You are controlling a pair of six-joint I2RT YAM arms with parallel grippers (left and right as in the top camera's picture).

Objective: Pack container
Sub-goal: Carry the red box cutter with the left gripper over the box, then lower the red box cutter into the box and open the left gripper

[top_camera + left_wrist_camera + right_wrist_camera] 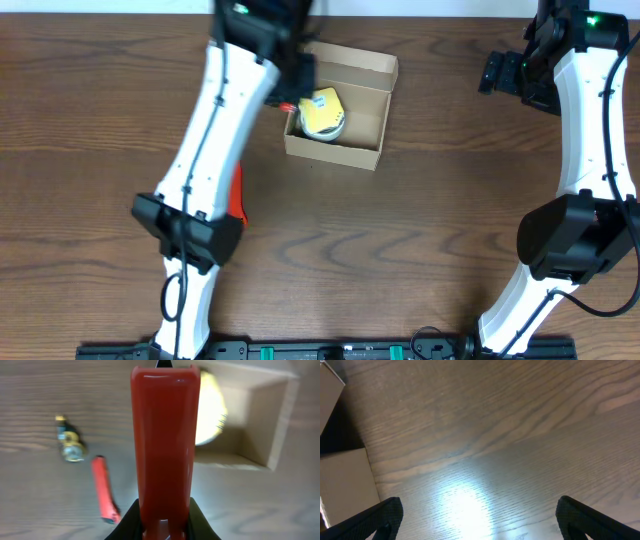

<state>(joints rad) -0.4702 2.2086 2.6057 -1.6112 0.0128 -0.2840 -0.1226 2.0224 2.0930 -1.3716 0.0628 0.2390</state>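
Observation:
The container, an open brown cardboard box, stands at the table's far middle with a yellow roll inside. My left gripper hangs over the box's left wall, shut on a long glossy red object that runs out ahead of the jaws. In the left wrist view the container and the yellow roll lie just right of the red object's tip. My right gripper stands open to the right of the box, over bare wood, with nothing between its fingers.
A red pen-like stick and a small brass-coloured item lie on the table left of the box. An orange-red piece shows beneath the left arm. A corner of the container sits at the right wrist view's left edge.

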